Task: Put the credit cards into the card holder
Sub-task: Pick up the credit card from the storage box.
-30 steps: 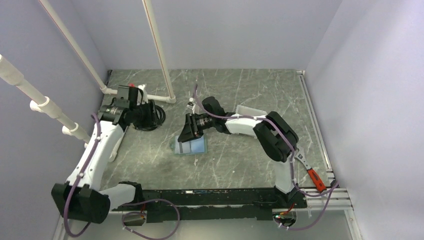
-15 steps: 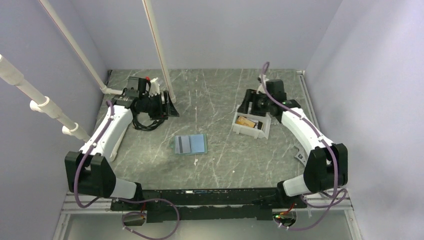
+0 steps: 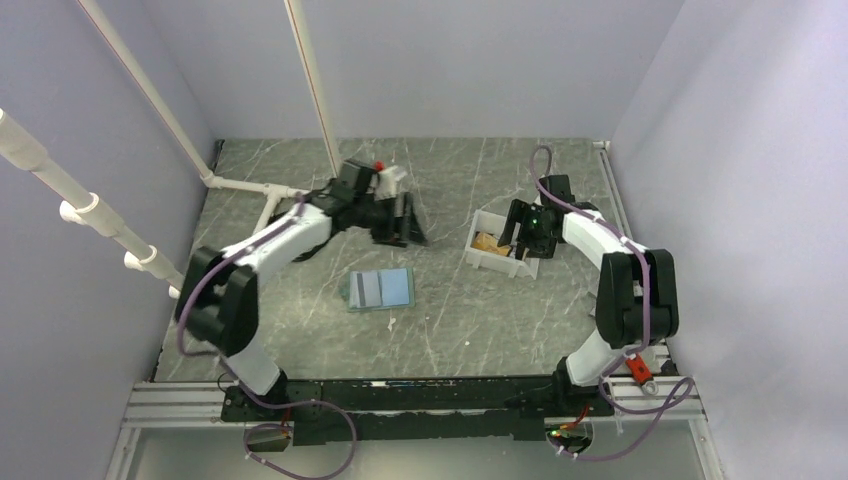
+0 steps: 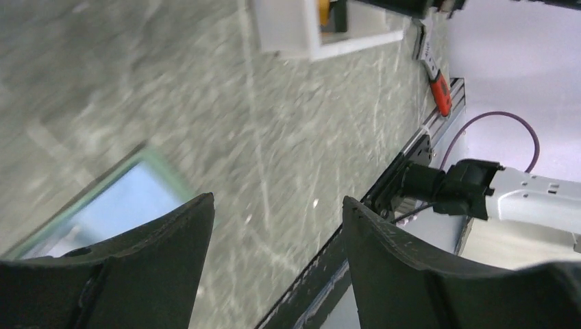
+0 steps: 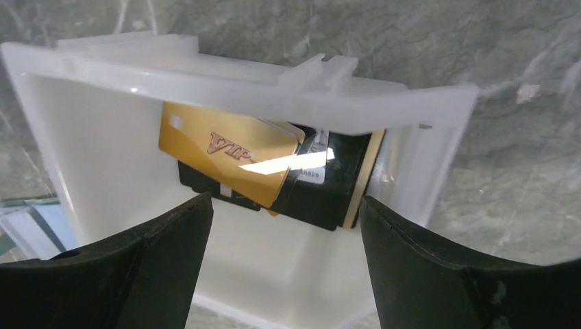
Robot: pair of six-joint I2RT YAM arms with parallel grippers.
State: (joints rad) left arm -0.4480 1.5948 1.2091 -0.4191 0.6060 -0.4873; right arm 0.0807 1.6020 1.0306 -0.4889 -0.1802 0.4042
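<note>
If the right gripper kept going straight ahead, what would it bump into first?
Most likely the gold card lying in the white bin; the open right gripper aims into it, though depth is unclear.

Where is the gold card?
In the right wrist view the gold card lies inside the white bin, atop a black card; the bin sits on the right side of the table.

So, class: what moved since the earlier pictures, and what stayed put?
The right claw swung from over the open blue-lined wallet to the white plastic bin, open above the gold card. The left claw swept from far left toward the centre, open. Wallet and bin stayed put.
</note>
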